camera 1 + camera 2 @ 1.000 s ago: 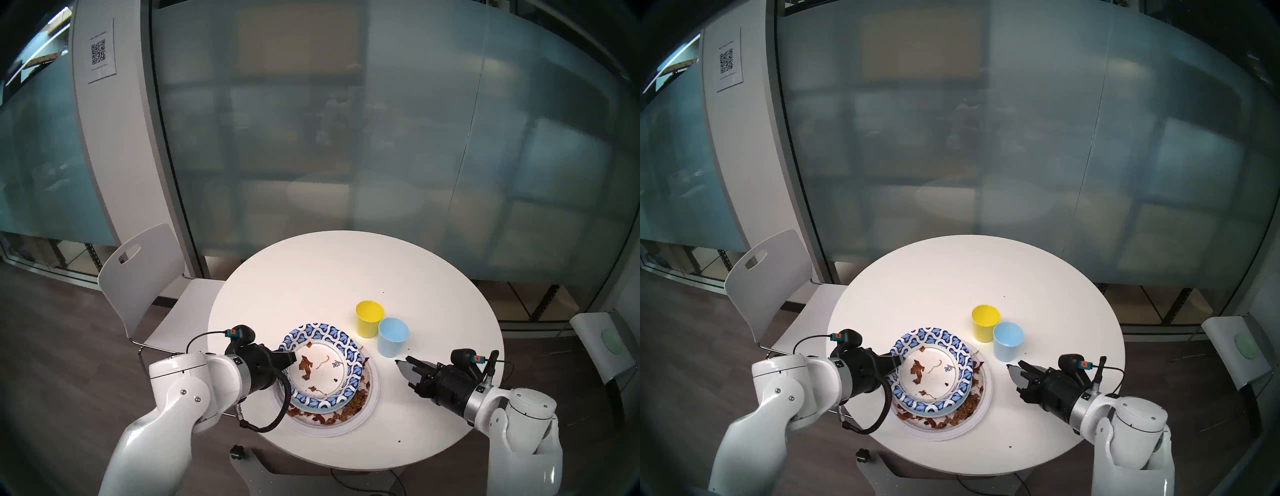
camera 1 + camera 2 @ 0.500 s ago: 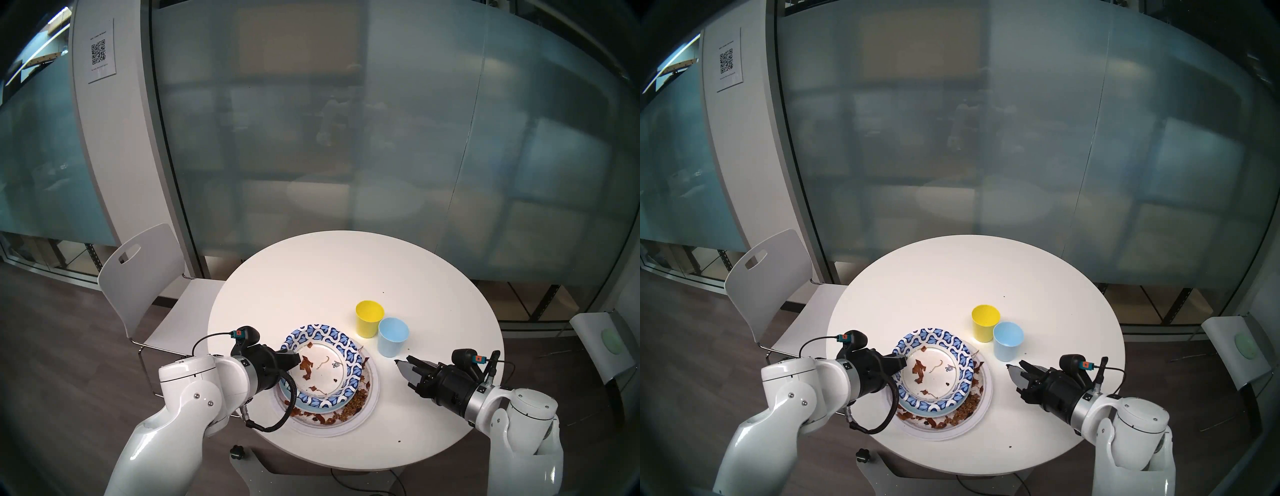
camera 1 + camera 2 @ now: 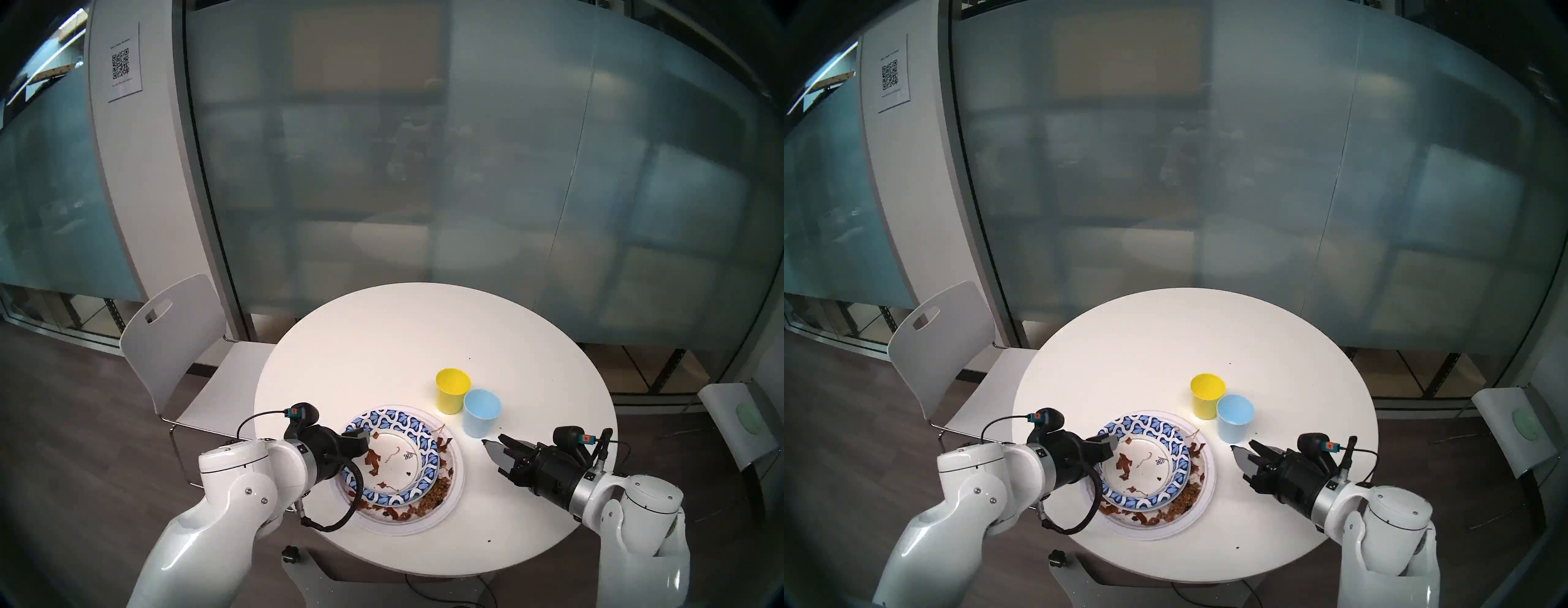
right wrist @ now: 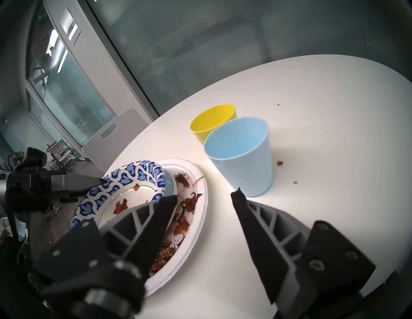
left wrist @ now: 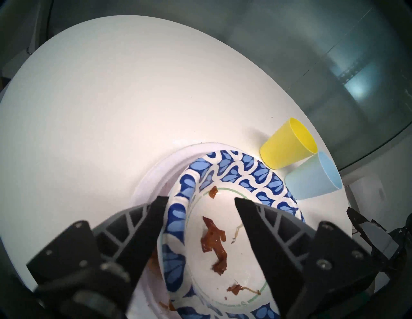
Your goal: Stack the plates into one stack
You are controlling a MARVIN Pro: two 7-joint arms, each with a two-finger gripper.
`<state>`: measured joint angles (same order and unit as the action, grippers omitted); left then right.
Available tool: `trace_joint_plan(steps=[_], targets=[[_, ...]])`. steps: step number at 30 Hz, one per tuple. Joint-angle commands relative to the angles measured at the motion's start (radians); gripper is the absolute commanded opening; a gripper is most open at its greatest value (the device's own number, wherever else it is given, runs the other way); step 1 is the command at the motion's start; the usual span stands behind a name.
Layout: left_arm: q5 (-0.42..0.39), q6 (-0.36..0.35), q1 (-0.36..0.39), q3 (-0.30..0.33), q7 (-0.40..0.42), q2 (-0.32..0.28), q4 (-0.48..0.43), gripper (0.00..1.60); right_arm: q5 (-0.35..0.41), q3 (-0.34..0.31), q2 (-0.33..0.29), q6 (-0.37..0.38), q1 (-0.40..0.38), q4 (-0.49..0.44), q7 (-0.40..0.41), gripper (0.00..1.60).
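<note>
Three plates lie stacked at the table's near left. Lowest is a large white paper plate with brown scraps. A plain light-blue plate rests on it, only its edge showing. On top lies a blue-and-white patterned-rim plate with a few scraps. My left gripper is open, its fingers straddling the patterned plate's left rim without clamping it. Right of the stack my right gripper is open and empty, just in front of the cups.
A yellow cup and a light-blue cup stand upright side by side, right of the stack on the round white table. Crumbs dot the table. White chairs stand at the left and far right.
My left gripper has opened and let go of the patterned plate's rim. That plate has dropped from a raised tilt to lie flatter on the stack. The right arm has barely moved.
</note>
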<state>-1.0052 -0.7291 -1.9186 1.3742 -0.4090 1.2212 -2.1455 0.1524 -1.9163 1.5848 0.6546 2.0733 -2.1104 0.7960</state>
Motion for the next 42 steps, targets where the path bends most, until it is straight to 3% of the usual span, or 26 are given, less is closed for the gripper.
trace_joint_plan(steps=[1, 8, 19, 26, 28, 34, 42], targets=[[0.016, 0.023, 0.007, 0.018, 0.019, -0.019, -0.011, 1.32, 0.005, -0.004, -0.007, 0.003, -0.019, -0.018, 0.004, 1.18], [0.034, 0.05, 0.005, 0.052, 0.046, -0.039, -0.022, 1.34, -0.001, -0.024, -0.031, 0.017, -0.061, 0.008, -0.002, 1.2], [-0.01, 0.045, 0.011, 0.147, 0.058, -0.036, -0.027, 1.37, 0.004, -0.071, -0.079, 0.06, -0.155, 0.023, -0.001, 1.2], [-0.038, 0.04, 0.003, 0.184, 0.067, -0.038, -0.032, 1.4, -0.013, -0.045, -0.137, 0.117, -0.227, 0.067, 0.01, 1.17], [-0.034, 0.044, -0.002, 0.185, 0.073, -0.045, -0.034, 1.5, -0.02, -0.031, -0.152, 0.128, -0.246, 0.086, 0.011, 1.16], [-0.025, 0.055, -0.013, 0.186, 0.078, -0.051, -0.042, 1.6, -0.048, 0.004, -0.19, 0.161, -0.311, 0.138, 0.009, 1.09], [-0.034, 0.061, -0.024, 0.207, 0.076, -0.049, -0.049, 1.6, -0.055, 0.012, -0.217, 0.182, -0.378, 0.181, 0.022, 1.05]])
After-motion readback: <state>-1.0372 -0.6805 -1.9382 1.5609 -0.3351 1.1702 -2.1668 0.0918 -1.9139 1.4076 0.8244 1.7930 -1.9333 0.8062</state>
